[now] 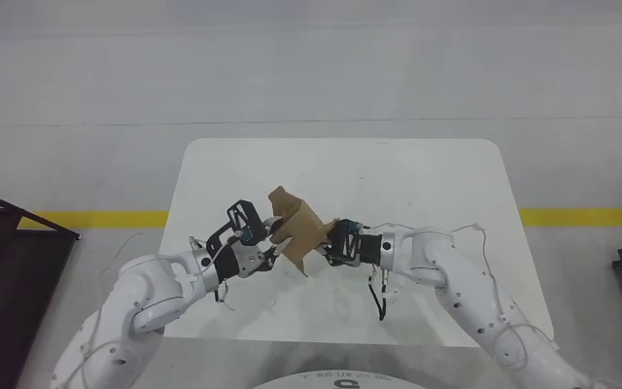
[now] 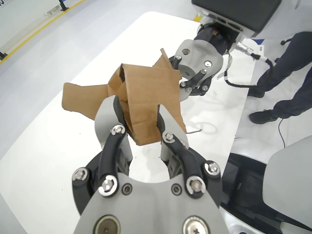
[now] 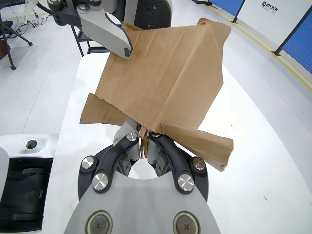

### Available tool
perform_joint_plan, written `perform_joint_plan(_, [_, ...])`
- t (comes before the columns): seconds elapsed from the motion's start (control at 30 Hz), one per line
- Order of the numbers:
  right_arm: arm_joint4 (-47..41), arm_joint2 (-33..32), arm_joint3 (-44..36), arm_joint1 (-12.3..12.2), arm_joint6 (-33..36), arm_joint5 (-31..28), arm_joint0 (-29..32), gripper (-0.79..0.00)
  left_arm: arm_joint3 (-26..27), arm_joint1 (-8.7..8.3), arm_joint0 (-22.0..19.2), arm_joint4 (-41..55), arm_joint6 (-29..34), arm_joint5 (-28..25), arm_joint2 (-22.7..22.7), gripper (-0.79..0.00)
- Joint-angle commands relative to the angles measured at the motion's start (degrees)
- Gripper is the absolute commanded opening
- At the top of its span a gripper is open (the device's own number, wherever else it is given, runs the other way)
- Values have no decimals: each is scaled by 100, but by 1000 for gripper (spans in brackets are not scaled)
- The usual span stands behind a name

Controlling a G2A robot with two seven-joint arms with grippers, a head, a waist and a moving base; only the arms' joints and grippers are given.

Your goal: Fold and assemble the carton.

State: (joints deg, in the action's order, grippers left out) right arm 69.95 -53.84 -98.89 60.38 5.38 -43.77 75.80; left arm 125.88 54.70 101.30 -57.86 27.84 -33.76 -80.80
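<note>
1. Fingers of the left gripper (image 2: 137, 103) are spread wide and straddle a bottom edge of the brown cardboard, with one pad touching a folded flap. In the top view this gripper sits at the carton's 9 o'clock.
2. Between the two grippers, the carton (image 1: 296, 226) is half-folded and held up over the white table (image 1: 408, 175), a little toward 9 o'clock from the tabletop's centre. Its flaps stick out at different angles, and one edge looks ragged in the right wrist view.
3. At the carton's 3 o'clock, the right gripper (image 3: 144, 132) has its fingers pressed together, pinching the cardboard's lower edge where two flaps meet.
</note>
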Motion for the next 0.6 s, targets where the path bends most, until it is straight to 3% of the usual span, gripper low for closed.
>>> perform_joint_plan(0.0, [2, -1, -2, 1, 0, 1, 3, -785, 3, -2, -16, -10, 25, -2, 13, -785])
perform_joint_plan(0.33, [19, 1, -40, 3, 2, 8, 22, -785, 19, -16, -33, 3, 68, -42, 56, -785])
perform_joint_plan(0.37, [30, -3, -45, 2, 1, 8, 26, -785, 28, -16, -35, 21, 46, -28, 46, -646])
perform_joint_plan(0.43, [76, -20, -60, -4, -40, -15, 38, -785, 34, -13, -27, 221, -112, 17, -22, 0])
perform_joint_plan(0.57, [214, -114, -41, -34, -305, -130, 107, -785, 46, -27, 28, 671, -479, -62, -401, 0])
